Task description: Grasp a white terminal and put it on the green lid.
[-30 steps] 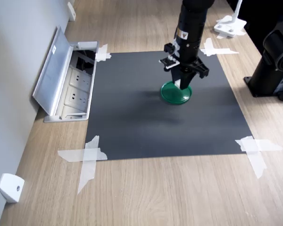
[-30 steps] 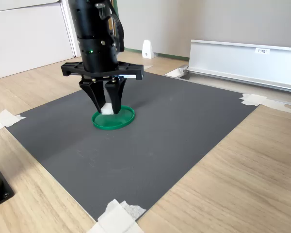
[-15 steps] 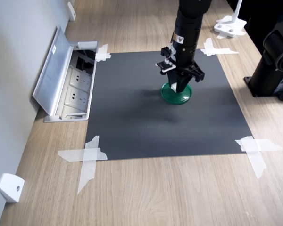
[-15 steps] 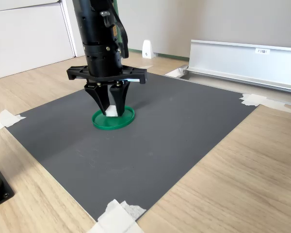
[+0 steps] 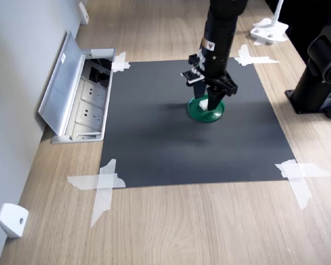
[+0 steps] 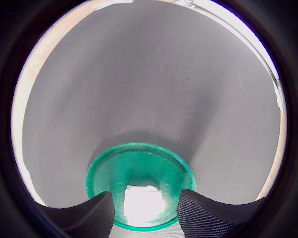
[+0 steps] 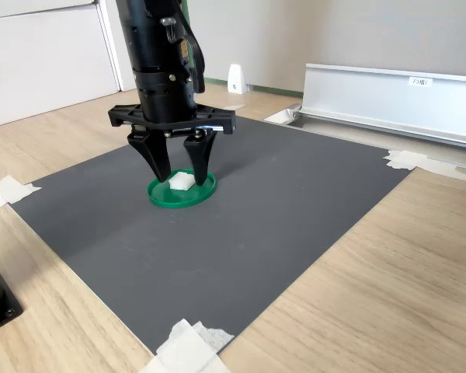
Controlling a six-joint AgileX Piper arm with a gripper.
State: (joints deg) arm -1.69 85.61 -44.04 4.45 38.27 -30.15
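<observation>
Item, gripper (image 7: 179, 176): you had it poised straight over the green lid (image 7: 182, 190), fingers (image 6: 87, 214) parted, one on either side of the white terminal (image 7: 180, 181) and gripping nothing. In the wrist view the ribbed pads flanked the terminal (image 6: 142, 205) with a gap visible on each side.

Item, white terminal: it lay inside the rim of the green lid (image 6: 139, 158), toward the edge nearer the gripper in the wrist view. The lid sat on the dark mat (image 7: 256, 210), and in the first exterior view the terminal (image 5: 203, 103) showed only as a pale speck beside the gripper (image 5: 212, 105).

Item, risks: your fingertips stood low and close to the terminal. A sideways drift during the lift could clip it and knock it off the lid, or drag the light lid across the mat. A terminal sticking to a pad would come away with the lift.

Item, writing: you had a small white label on the open metal floor box (image 7: 421, 80) and a white sticker on the arm (image 5: 211, 46); neither was legible, perhaps for want of resolution.
</observation>
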